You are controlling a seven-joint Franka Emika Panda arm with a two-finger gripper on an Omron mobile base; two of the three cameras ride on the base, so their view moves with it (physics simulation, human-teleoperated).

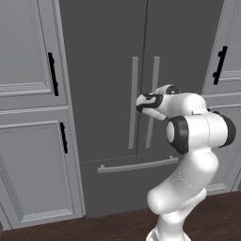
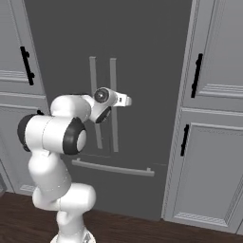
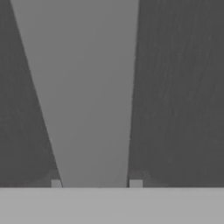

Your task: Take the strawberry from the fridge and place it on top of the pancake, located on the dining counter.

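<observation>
The white robot arm with dark joints reaches forward from its base to the tall dark grey French-door fridge (image 1: 108,70), whose two upper doors and bottom drawer are all closed. Two long vertical grey bar handles run side by side down the middle of the doors, and a horizontal grey bar handle (image 1: 137,165) crosses the drawer below them.

In the hand view, the two-finger gripper (image 3: 96,183) sits right at one of the vertical bar handles (image 3: 87,96): the pale grey bar rises between the two small finger tips (image 3: 56,183), one tip on each side and just beside the bar's edges. Whether the pads press on the bar or stand a hair apart from it cannot be told from this view, so the grip is uncertain. In the left base view the wrist lies in front of the right-hand bar (image 1: 152,101); in the right base view the hand points at the same pair of bars.

Light grey panelled cabinets (image 1: 28,117) with short black handles (image 1: 52,74) flank the fridge on both sides, and a dark wood floor (image 2: 142,230) runs beneath. With the doors shut, nothing of the fridge's interior can be seen.
</observation>
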